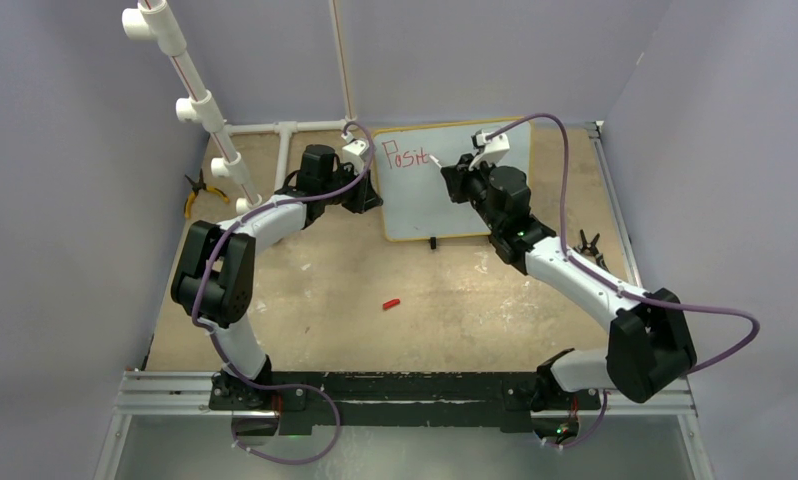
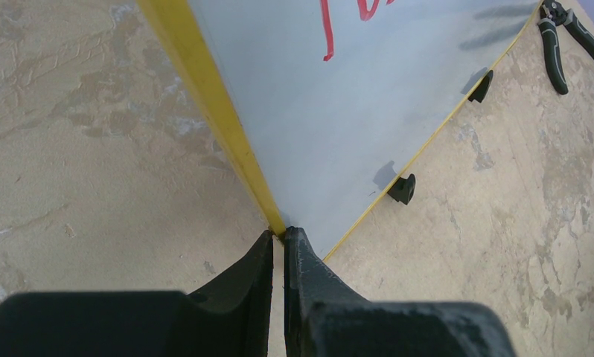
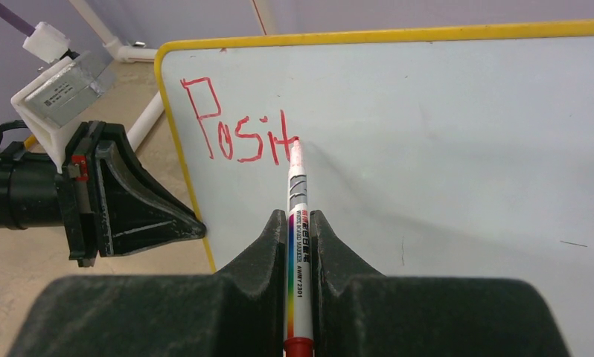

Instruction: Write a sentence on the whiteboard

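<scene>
sentence (image 3: 238, 128) on the whiteboard (image 1: 415, 205) under way, first word half done
tabletop (image 1: 355, 290) carries the board propped upright at its far middle; left tool (image 2: 279, 238) is pinched narrow on the yellow frame at a lower corner, steadying it; right tool (image 3: 300, 219) is clamped on a marker (image 3: 297, 186), tip touching the board just after the red "posit". next move, i judge, calls for a light, even stroke further right with the board held firm.

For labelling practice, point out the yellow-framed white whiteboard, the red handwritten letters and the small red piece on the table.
yellow-framed white whiteboard (image 3: 443, 156): right wrist view, bare white face.
red handwritten letters (image 3: 250, 141): right wrist view, the "s".
small red piece (image 1: 391, 303): top view, its middle.
</scene>
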Controlling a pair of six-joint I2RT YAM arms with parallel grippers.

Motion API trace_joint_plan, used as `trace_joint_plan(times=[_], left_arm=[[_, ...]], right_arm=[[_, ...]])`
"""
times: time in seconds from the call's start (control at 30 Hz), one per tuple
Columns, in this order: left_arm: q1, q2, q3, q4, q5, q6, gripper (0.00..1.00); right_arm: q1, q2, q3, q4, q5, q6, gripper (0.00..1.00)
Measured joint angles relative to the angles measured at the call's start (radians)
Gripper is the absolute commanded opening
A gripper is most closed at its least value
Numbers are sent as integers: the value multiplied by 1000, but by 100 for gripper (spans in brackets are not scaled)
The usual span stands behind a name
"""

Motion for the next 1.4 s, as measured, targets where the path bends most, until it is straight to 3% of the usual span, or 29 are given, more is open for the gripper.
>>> trace_joint_plan(times=[1.4], left_arm=[[0,-3,0,-2,3,0,0]], right_arm=[[0,-14,-35,2,2,19,0]])
